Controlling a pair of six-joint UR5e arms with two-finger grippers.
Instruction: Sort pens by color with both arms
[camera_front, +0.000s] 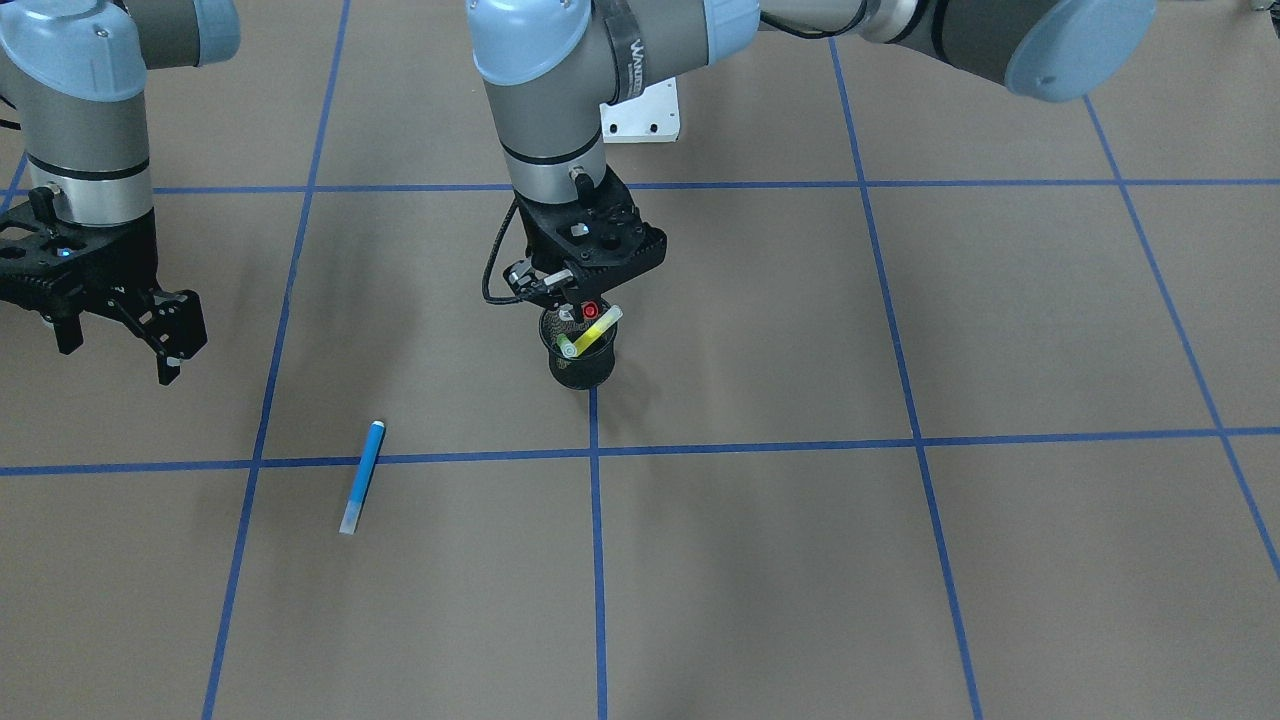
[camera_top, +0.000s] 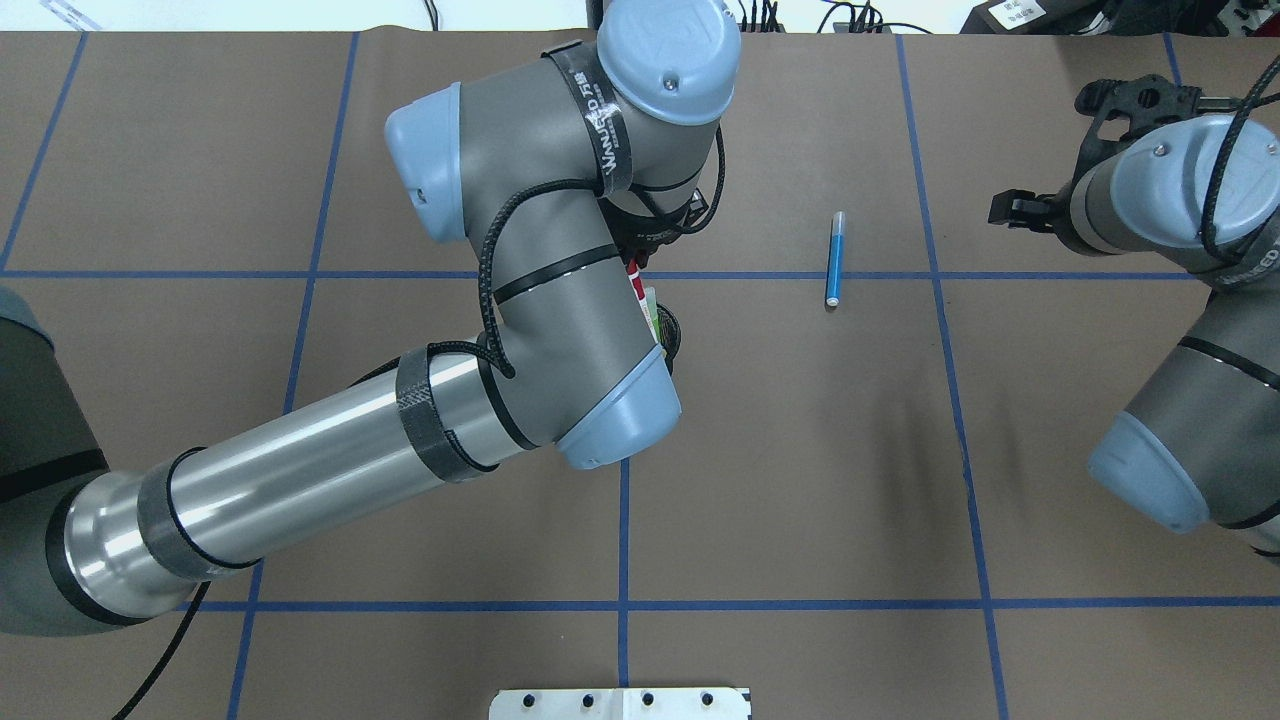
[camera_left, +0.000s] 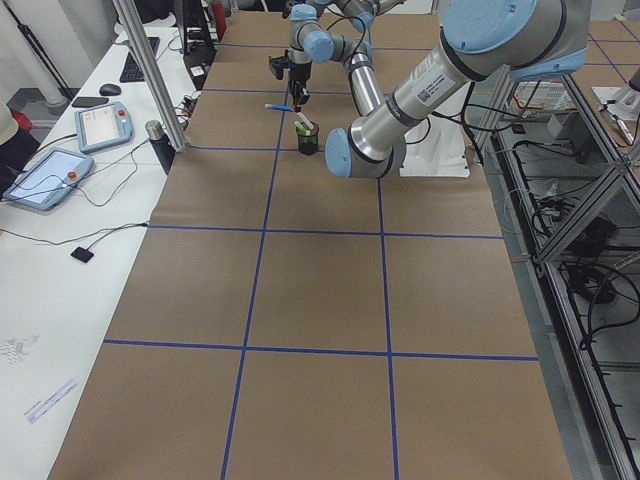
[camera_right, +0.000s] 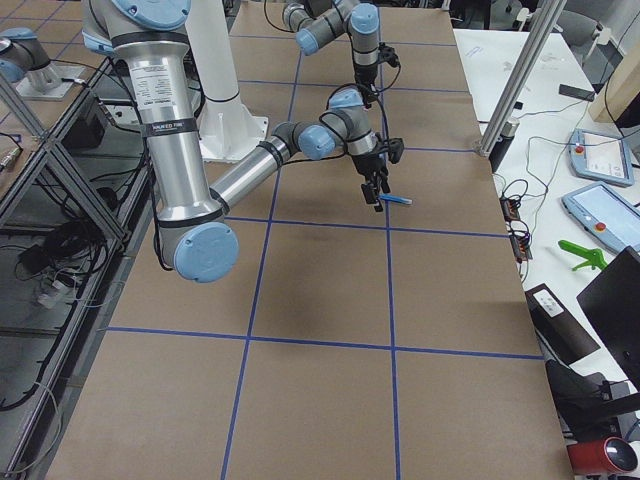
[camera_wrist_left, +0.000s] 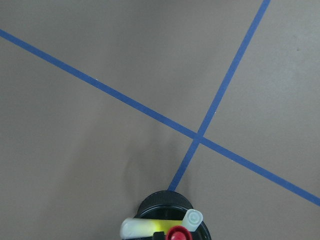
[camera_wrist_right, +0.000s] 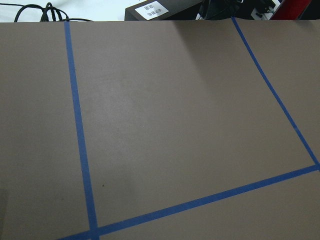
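A black mesh cup (camera_front: 582, 370) stands on a blue tape line, short of the crossing. The yellow highlighter (camera_front: 590, 330) and the red-capped pen (camera_front: 590, 311) lean out of its mouth, and a sliver of green (camera_top: 653, 318) shows beside them. My left gripper (camera_front: 565, 298) hangs directly over the cup with its fingertips at the red cap. The jaws grip it. In the left wrist view the cup (camera_wrist_left: 165, 200) sits at the bottom edge. The blue pen (camera_front: 362, 476) lies flat on the paper. My right gripper (camera_front: 120, 345) hovers open and empty, apart from the blue pen.
Brown paper with a blue tape grid (camera_front: 595, 560) covers the table. The left arm's elbow and forearm (camera_top: 560, 330) hang over the middle of the table. The white base plate (camera_top: 620, 703) sits at the robot's edge. A side bench holds tablets (camera_left: 45, 180).
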